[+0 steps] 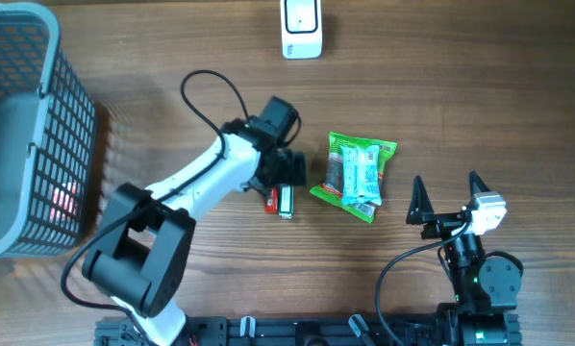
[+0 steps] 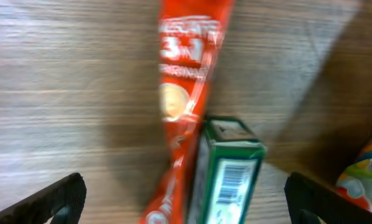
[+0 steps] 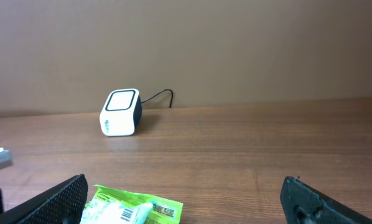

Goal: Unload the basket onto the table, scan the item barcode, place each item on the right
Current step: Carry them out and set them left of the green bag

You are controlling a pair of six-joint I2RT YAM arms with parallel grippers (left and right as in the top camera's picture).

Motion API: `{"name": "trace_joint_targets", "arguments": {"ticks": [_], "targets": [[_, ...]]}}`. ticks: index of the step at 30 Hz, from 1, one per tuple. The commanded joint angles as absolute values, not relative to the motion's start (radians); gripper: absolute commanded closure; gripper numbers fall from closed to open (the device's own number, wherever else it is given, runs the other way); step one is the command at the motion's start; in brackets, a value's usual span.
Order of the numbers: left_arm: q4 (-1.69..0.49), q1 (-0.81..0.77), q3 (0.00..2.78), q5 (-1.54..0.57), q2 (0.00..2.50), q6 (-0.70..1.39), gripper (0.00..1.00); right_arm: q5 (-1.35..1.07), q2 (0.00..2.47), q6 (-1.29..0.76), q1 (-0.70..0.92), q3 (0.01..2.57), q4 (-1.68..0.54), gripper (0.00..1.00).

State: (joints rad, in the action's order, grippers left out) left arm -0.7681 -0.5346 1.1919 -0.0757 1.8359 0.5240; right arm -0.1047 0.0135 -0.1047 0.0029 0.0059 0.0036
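A white barcode scanner [image 1: 302,29] stands at the table's far edge, also in the right wrist view [image 3: 120,112]. A red sachet [image 2: 180,106] and a small green box [image 2: 226,168], its barcode facing the camera, lie side by side on the wood. My left gripper [image 2: 186,205] hovers over them, open, with its fingers [image 2: 49,202] wide on either side and touching neither. In the overhead view the left gripper [image 1: 283,183] sits just above this pair [image 1: 280,200]. A green snack bag [image 1: 355,173] lies to their right. My right gripper [image 1: 446,207] is open and empty, with the bag [image 3: 133,208] at its lower left.
A grey mesh basket [image 1: 37,58] stands at the left edge, with something red [image 1: 64,200] inside it. The scanner's cable [image 3: 158,96] runs back toward the wall. The left arm's black cable [image 1: 211,91] loops above the table.
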Motion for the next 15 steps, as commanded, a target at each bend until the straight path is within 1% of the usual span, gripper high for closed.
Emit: {"name": "trace_joint_targets", "arguments": {"ticks": [1, 3, 8, 11, 15], "targets": [[-0.868, -0.462, 1.393, -0.057, 1.749, 0.451, 0.00, -0.112, 0.005, -0.105, 0.002, 0.005, 0.007, 0.00], [-0.928, -0.429, 1.503, -0.054, 1.720, 0.417, 0.00, -0.112, 0.005, -0.105, 0.002, 0.005, 0.007, 0.00], [-1.106, -0.278, 1.856, -0.028, 1.662, 0.327, 0.00, -0.112, 0.005, -0.105, 0.002, 0.005, 0.007, 0.00], [-1.226, -0.129, 2.033, 0.054, 1.646, 0.316, 0.00, -0.112, 0.005, -0.105, 0.002, 0.005, 0.007, 0.00], [-1.303, 0.091, 2.095, 0.073, 1.627, 0.291, 0.00, -0.112, 0.005, -0.105, 0.002, 0.005, 0.007, 0.00]]}}
